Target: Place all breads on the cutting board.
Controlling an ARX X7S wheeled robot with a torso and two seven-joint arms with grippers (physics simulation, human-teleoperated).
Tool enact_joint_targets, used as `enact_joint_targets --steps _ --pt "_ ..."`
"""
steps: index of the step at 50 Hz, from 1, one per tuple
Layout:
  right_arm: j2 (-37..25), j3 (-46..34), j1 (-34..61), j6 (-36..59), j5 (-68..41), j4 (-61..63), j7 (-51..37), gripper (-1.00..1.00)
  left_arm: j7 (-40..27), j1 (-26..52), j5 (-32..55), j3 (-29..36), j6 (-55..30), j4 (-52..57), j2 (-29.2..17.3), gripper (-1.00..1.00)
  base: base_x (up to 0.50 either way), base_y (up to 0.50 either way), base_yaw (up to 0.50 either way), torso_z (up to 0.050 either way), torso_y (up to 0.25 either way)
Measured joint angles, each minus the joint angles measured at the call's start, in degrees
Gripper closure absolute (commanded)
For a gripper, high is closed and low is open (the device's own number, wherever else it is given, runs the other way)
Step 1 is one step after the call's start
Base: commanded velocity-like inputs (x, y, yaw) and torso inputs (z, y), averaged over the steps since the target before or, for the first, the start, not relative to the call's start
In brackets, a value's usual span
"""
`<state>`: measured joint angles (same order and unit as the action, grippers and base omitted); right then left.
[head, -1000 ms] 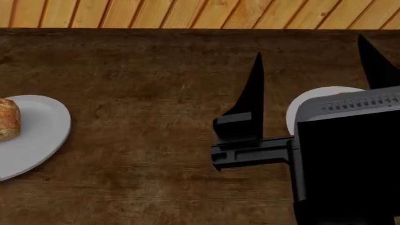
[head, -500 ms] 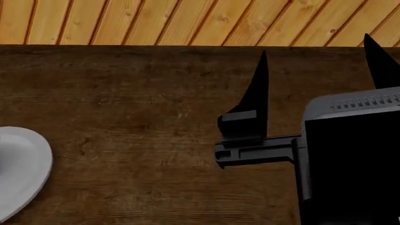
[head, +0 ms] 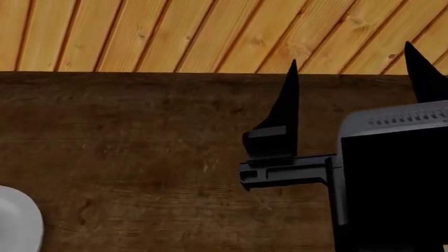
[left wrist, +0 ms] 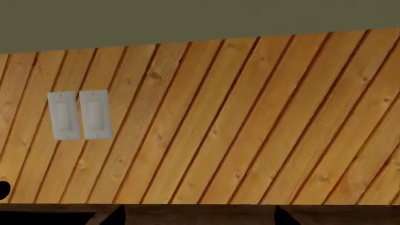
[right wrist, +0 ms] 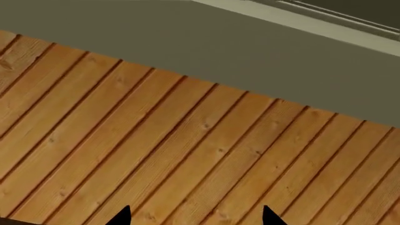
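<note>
No bread and no cutting board shows in any view. In the head view, the gripper at the right, which I take for my right gripper (head: pixel 350 55), is raised over the dark wooden table (head: pixel 140 157). Its two black fingers (head: pixel 287 110) stand wide apart with nothing between them. In the right wrist view, my right gripper (right wrist: pixel 195 217) shows only its two fingertips, far apart, against the plank wall. In the left wrist view, my left gripper (left wrist: pixel 198 218) shows two fingertips, also far apart and empty, over the table's far edge.
The rim of a round white plate (head: pixel 20 223) shows at the bottom left of the head view. A wooden plank wall (head: pixel 175 31) rises behind the table. Two pale switch plates (left wrist: pixel 80 115) sit on that wall in the left wrist view.
The head view has swung up. The plate with the speckled roll slid out at the left, only its rim remains. The white plate behind the gripper dropped from view. More wall shows.
</note>
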<state>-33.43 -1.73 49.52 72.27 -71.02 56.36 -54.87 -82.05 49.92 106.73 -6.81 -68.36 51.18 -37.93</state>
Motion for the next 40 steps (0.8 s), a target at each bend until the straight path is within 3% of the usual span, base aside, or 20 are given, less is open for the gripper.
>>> enact_joint_targets --steps 29,40 --pt "-1.78 -1.24 -0.11 -1.78 -0.79 -0.64 -0.78 -1.00 -0.13 0.48 -0.30 1.60 1.61 0.07 -0.87 -1.00 0.24 0.00 0.00 0.000 0.001" --pt "-3.81 -3.42 7.36 1.42 -13.35 -6.74 -10.13 -1.00 0.98 -1.04 -1.60 1.13 1.91 0.37 -0.82 -1.00 0.00 0.00 0.00 0.000 0.000"
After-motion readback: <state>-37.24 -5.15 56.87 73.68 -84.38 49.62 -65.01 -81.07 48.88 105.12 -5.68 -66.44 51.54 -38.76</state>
